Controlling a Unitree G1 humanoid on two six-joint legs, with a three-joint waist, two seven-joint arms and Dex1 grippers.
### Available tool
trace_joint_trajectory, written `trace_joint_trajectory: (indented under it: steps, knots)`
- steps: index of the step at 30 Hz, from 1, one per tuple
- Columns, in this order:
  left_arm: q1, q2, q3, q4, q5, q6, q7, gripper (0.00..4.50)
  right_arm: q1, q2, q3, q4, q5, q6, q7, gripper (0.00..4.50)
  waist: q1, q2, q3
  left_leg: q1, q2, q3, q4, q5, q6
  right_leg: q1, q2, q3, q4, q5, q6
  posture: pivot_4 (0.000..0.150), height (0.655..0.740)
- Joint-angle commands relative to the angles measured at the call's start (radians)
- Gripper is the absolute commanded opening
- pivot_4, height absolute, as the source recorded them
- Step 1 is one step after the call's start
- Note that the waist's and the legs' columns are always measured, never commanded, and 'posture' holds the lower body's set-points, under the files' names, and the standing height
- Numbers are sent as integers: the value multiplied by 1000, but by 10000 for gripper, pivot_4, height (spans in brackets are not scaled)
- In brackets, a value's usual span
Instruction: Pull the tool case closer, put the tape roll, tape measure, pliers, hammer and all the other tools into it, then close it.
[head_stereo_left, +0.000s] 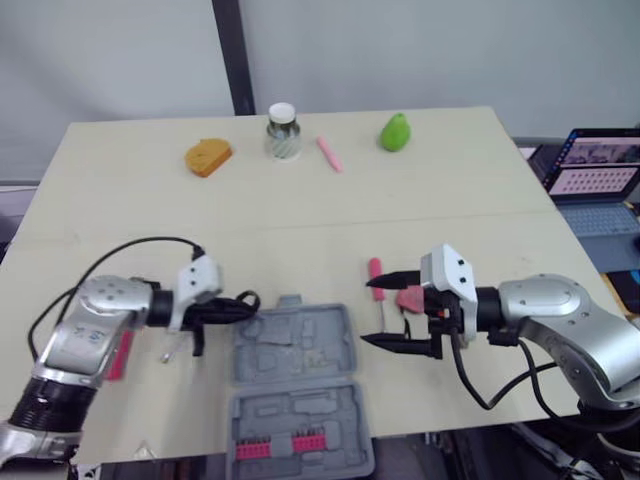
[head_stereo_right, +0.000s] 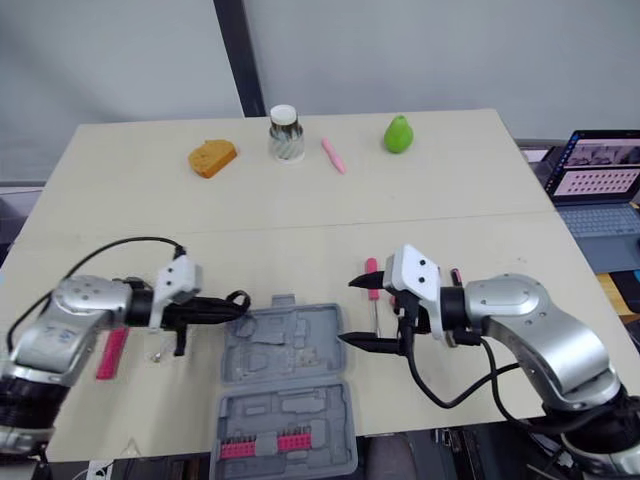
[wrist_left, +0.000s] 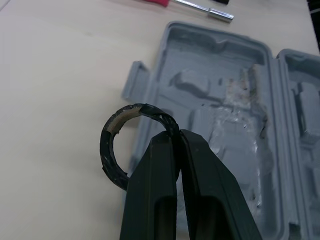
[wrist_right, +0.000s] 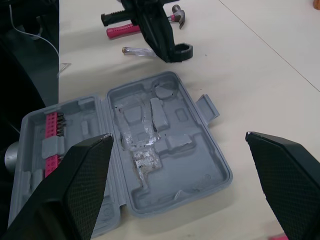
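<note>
Left gripper clamped on black tape roll — held just over left edge of open tool case. Right gripper spread wide, empty, beside case's right edge. Moulded pockets bare; screwdriver, hammer on table — packing barely begun, closing left.

The left arm reaches in from the robot's left with the forearm bent inward across its front. Its white wrist housing faces up, and the left gripper points toward the right arm, its two black fingers pressed together and pinching the rim of the black tape roll. The right arm mirrors it from the other side, elbow out and forearm pointing inward. The right gripper is level and spread wide, one finger well apart from the other and nothing between them.
</note>
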Motion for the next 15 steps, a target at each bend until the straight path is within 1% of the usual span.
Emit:
trace_joint_trajectory:
  steps: [1,7,15]
  knots:
    - [22,-12,-29,-43,22,12,39,486,-12,-16,-13,-36,-1,-23,17,45000,2,0,0,0,0,0,0,0,0,0,0,0,0,0,0,1500,7400]
    - [44,3,-67,-34,68,7,62,486,-23,-17,-9,-37,-10,-26,20,45000,3,0,0,0,0,0,0,0,0,0,0,0,-1,0,0,1500,7400]
    - [33,6,-70,-23,80,17,62,486,-28,-11,-2,-34,-16,-23,14,45000,3,0,0,0,0,0,0,0,0,0,0,0,-1,0,0,1500,7400]
